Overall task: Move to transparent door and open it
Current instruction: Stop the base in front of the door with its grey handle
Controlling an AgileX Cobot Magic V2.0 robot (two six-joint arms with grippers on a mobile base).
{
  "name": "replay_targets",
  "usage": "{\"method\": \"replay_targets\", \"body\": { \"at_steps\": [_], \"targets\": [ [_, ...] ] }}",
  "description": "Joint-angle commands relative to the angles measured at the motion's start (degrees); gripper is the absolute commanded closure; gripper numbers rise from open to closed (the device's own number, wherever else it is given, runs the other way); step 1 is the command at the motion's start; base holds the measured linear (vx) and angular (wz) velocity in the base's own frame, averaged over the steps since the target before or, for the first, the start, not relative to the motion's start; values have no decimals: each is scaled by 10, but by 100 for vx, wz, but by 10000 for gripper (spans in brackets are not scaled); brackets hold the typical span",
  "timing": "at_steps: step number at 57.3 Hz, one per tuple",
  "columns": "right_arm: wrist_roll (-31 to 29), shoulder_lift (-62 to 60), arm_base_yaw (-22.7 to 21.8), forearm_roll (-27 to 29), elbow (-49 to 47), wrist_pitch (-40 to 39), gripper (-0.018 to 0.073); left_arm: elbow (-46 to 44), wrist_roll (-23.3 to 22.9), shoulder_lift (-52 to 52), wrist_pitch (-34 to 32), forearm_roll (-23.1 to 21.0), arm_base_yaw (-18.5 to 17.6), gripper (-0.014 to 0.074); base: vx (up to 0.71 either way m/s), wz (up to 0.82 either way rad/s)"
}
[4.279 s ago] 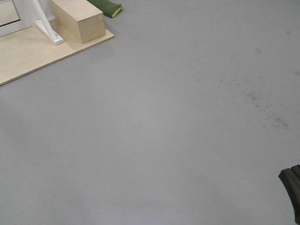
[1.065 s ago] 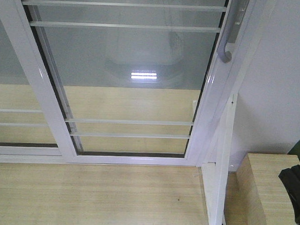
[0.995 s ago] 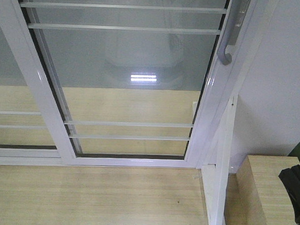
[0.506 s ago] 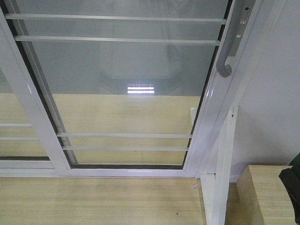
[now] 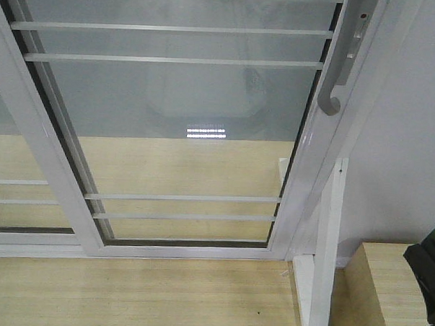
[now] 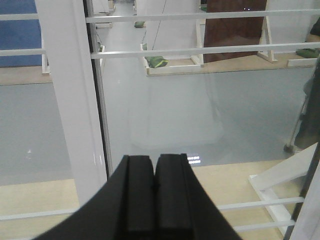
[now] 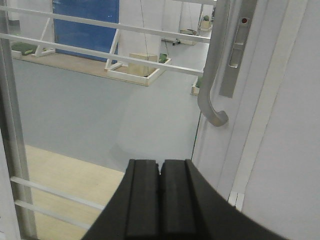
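- Right wrist-mounted view puts the grey J-shaped handle (image 7: 214, 95) up and to the right of the right gripper (image 7: 160, 167). The handle is near the gripper but clearly apart from it. The two black fingers are pressed flat together with no gap.
- Left wrist-mounted view shows the left gripper (image 6: 154, 162) likewise closed on nothing. It is aimed at the glass just beside a white vertical stile (image 6: 75, 100), well apart from the handle.
- Exterior front-facing view has the transparent door (image 5: 183, 125) filling most of the frame. Its handle edge sits at the far right with no gap showing there, so it reads as fully closed. The bare frame post (image 5: 328, 240) and a wooden box (image 5: 385, 286) stand at the lower right.
- The approach looks about finished, and the opening step is not yet begun.
- Next, I judge, the right arm must rise and shift right. It should part its fingers or hook behind the handle's curve, then drag the panel leftward along its track.
- One risk is the fingers slipping off the smooth curved end of the handle.
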Motion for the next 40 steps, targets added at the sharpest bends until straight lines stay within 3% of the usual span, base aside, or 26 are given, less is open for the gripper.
{"method": "replay_targets", "body": {
  "at_steps": [1,28,40],
  "targets": [
    [-5,9,-1,-5,1,-48,561,4,-3,-1,-44,-6,3,603,0,0],
    [-5,9,-1,-5,1,-48,561,4,-2,-1,-45,-6,3,603,0,0],
    [-5,9,-1,-5,1,-58,561,4,-2,-1,-112,-6,3,603,0,0]
  ]
}}
